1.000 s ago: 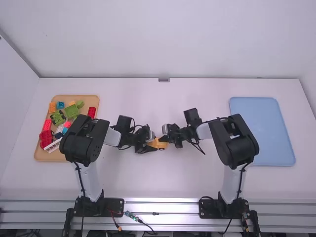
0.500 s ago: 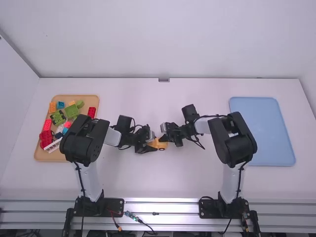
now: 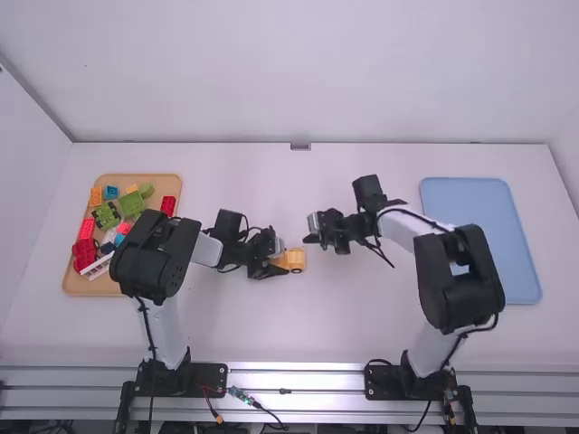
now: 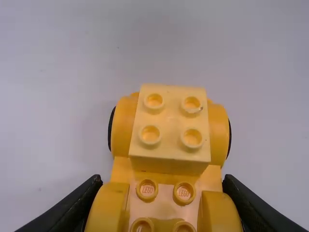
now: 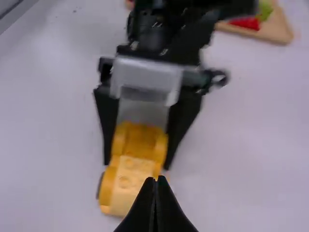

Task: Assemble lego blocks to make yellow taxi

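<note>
Stacking: yellow block (image 4: 170, 126) on car base (image 4: 164, 208) | left gripper (image 4: 161, 181) clasps base; right gripper (image 5: 155, 179) closed, empty | we likely add another block

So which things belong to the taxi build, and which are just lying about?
Part of the job:
yellow wheeled base, held by the left fingers
pale yellow block on top of it
right fingers, shut, apart from the build

Just lying about, it seems:
coloured blocks in the wooden tray
blue tray

Below the right gripper (image 3: 308, 240) spreads a white table (image 3: 298, 325); beyond both stands a white wall (image 3: 298, 72), under soft light.
</note>
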Motion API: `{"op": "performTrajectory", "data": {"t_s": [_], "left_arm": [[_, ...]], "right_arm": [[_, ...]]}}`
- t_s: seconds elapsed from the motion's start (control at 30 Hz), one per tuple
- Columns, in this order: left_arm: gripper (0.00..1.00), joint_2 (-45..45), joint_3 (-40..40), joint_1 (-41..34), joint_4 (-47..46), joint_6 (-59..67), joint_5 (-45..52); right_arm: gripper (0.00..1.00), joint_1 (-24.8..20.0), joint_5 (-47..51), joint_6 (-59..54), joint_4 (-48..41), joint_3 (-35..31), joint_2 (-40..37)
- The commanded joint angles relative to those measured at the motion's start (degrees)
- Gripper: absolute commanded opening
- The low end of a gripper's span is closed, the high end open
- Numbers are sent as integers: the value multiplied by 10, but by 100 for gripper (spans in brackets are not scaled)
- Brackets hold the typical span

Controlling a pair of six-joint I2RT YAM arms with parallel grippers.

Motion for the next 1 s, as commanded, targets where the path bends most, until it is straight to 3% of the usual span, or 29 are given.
{"op": "performTrajectory", "data": {"t_s": [0.0, 0.17, 0.23, 0.27, 0.3, 0.33, 0.37, 0.6, 0.67, 0.87, 0.97], "left_arm": [[50, 3, 6, 2, -9, 3, 2], [52, 3, 6, 2, -15, 27, 2], [56, 3, 6, 2, -14, 26, 2], [57, 3, 6, 2, -14, 26, 2], [58, 3, 6, 2, -15, 26, 0], [58, 3, 6, 2, -15, 25, -9], [59, 3, 6, 2, -15, 25, -16], [80, 3, 6, 2, -15, 25, -26], [97, 3, 6, 2, -14, 26, -25], [99, -2, 20, 3, -33, 25, -1], [99, -29, 45, 15, -97, 26, 0]], "right_arm": [[0, -19, 26, 91, 21, 3, -31], [2, -34, 71, 191, 66, 1, -48], [37, -39, 82, 226, 83, 1, -49], [48, -40, 86, 238, 90, 1, -50], [77, -40, 93, 255, 99, 1, -51], [92, -40, 107, 276, 112, 1, -51], [99, -40, 122, 294, 123, 1, -52], [99, -40, 183, 372, 164, 1, -52], [99, -40, 181, 380, 166, 1, -52], [99, -40, 180, 388, 164, 1, -52], [99, -40, 185, 394, 166, 1, -52]]}}
